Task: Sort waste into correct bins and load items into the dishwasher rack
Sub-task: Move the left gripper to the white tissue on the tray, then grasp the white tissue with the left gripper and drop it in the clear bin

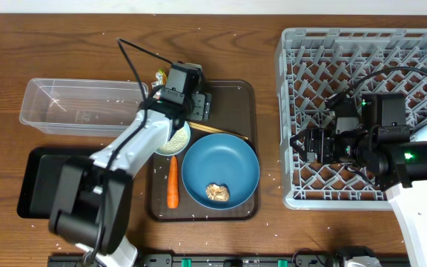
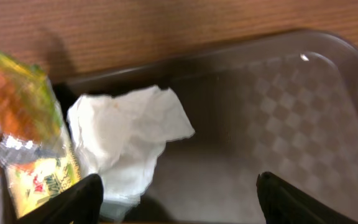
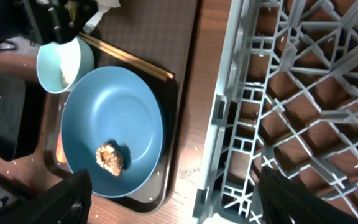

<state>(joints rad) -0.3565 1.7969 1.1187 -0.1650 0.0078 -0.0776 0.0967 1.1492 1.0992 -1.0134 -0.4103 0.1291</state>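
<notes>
Overhead view: the left arm [image 1: 136, 144] hides part of the small light-blue cup [image 1: 175, 141] and the upper left of the dark brown rectangular serving tray [image 1: 236, 96]. Only a scrap of the yellow-green snack wrapper [image 1: 159, 76] shows at the tray's far left corner. The large light-grey plastic lattice rack [image 1: 362, 59] is cut off at the right edge, and the right arm covers its middle.

The thin wooden chopsticks [image 1: 224, 132] lie on the tray beyond the big dark-blue round plate [image 1: 224, 167], one end lost under the arm. The brown food lump [image 1: 217, 193] sits on the plate. The small orange carrot [image 1: 172, 182] lies just left of the plate.

On the left wrist view the left gripper [image 2: 179, 202] stands wide with nothing between its fingers, low over the tray. The crumpled white paper [image 2: 129, 137] is beside its left finger, its lower edge hidden, and the wrapper next to it is blurred.

The right gripper [image 3: 179, 199] is also spread wide and empty, over the rack's left wall. White rice [image 3: 62, 76] lies in the cup.

The wooden desk [image 1: 65, 44] carries scattered white specks. At its left are the clear rectangular plastic tub [image 1: 84, 104] and the shallow black rectangular tray [image 1: 32, 182], which is partly under the arm.
</notes>
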